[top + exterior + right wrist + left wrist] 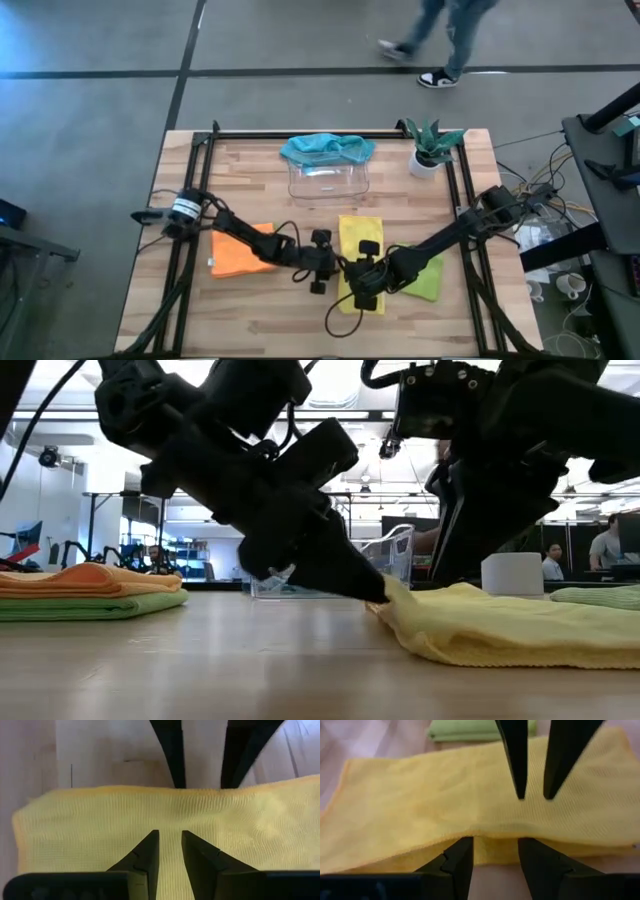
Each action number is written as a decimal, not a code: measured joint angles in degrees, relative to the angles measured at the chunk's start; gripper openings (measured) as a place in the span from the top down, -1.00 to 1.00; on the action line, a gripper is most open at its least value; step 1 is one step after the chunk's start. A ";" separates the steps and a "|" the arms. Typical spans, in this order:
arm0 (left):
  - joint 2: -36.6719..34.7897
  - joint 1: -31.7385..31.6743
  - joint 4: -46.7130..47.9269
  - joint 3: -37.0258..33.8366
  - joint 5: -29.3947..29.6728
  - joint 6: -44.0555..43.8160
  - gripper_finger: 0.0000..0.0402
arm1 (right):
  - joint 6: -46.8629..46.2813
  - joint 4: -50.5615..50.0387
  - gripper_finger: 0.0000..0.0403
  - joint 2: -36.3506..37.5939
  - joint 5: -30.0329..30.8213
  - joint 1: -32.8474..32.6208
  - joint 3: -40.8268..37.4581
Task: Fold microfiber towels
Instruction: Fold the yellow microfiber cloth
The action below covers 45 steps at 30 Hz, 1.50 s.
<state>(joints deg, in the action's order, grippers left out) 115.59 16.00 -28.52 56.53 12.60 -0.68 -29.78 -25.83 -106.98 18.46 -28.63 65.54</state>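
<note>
Both my grippers meet at the one yellow towel, near the counter's front edge.

My left gripper [495, 855] sits at that yellow towel's [358, 245] folded edge, fingers parted around it; my right gripper [170, 847] rests on top of the cloth, fingers slightly apart, holding nothing I can see. Outward: one orange towel [238, 252] toward the left edge, one lime green towel [428, 278] toward the right edge, one teal towel [326, 147] draped over the one clear tray [328, 182] near the back edge, one potted plant [430, 148] by the back right corner.
</note>
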 joint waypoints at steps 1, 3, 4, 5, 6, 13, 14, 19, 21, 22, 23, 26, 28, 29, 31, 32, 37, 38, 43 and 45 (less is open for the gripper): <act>0.00 -0.07 -0.55 0.00 0.00 0.02 0.31 | 0.00 -0.04 0.61 0.00 -0.04 0.00 -0.04; 0.00 -0.06 -1.20 0.00 0.03 0.06 0.31 | -0.01 -0.58 0.61 0.00 -0.26 -0.09 -0.07; 0.00 -0.08 -1.20 0.00 0.04 0.08 0.31 | -0.11 -0.92 0.61 0.00 -0.28 -0.10 -0.10; 0.00 -0.16 -1.15 0.00 0.02 0.08 0.31 | -0.15 -1.01 0.61 0.00 -0.36 -0.10 -0.14; 0.00 -0.25 -1.14 0.02 0.00 0.07 0.31 | -0.15 -0.97 0.61 0.00 -0.39 -0.10 -0.15; 4.43 -1.17 -5.07 0.64 -0.07 -0.66 0.31 | 0.06 -0.91 0.61 0.00 -0.37 0.23 -0.24; 5.06 -1.14 -5.09 1.17 -0.11 -0.66 0.31 | 0.03 -0.97 0.61 0.00 -0.37 0.32 -0.35; 6.76 -1.12 -3.73 3.12 -0.58 -1.07 0.31 | -0.57 -0.97 0.61 0.00 -0.38 0.81 -2.03; 6.61 -1.12 -2.14 3.27 -0.64 -1.74 0.31 | -1.94 -1.01 0.61 0.00 -0.40 0.85 -3.41; 6.28 -1.12 -1.32 3.22 -0.70 -1.96 0.31 | -2.65 -1.29 0.61 0.00 -0.43 0.89 -4.09; 6.01 -1.12 -0.44 3.08 -0.72 -2.02 0.31 | -3.30 -1.28 0.61 0.00 -0.51 0.91 -4.67; 5.97 -1.10 0.29 2.96 -0.72 -2.14 0.31 | -4.40 -0.88 0.61 0.29 -1.94 0.91 -5.79; 5.99 -1.06 0.33 2.78 -0.74 -2.37 0.31 | -4.88 -0.92 0.61 0.44 -2.91 0.93 -5.95; 5.99 -1.01 0.31 2.71 -0.72 -2.58 0.31 | -5.05 -1.11 0.61 0.59 -3.03 0.92 -5.98; 6.03 -1.01 0.29 2.67 -0.72 -3.19 0.31 | -5.14 -1.52 0.61 0.98 -3.15 0.84 -6.03; 6.03 -1.01 0.29 2.67 -0.72 -3.26 0.31 | -5.16 -2.10 0.61 1.20 -3.50 0.86 -5.93; 6.14 -1.01 0.33 2.61 -0.74 -3.26 0.31 | -3.98 -4.89 0.61 2.87 -4.17 0.75 -3.92; 6.14 -1.01 0.33 2.55 -0.74 -3.26 0.31 | -3.81 -5.54 0.61 3.47 -3.95 0.74 -3.46; 6.14 -0.99 0.40 2.52 -0.76 -3.35 0.31 | -3.87 -10.63 0.61 4.04 -0.56 0.79 -3.69; 6.14 -0.99 0.25 2.40 -0.85 -3.39 0.31 | -4.83 -11.82 0.61 4.02 -0.34 0.80 -4.94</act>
<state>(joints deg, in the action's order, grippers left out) 121.73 15.00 -28.27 58.94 11.75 -4.08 -34.61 -37.65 -102.96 18.12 -27.83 60.60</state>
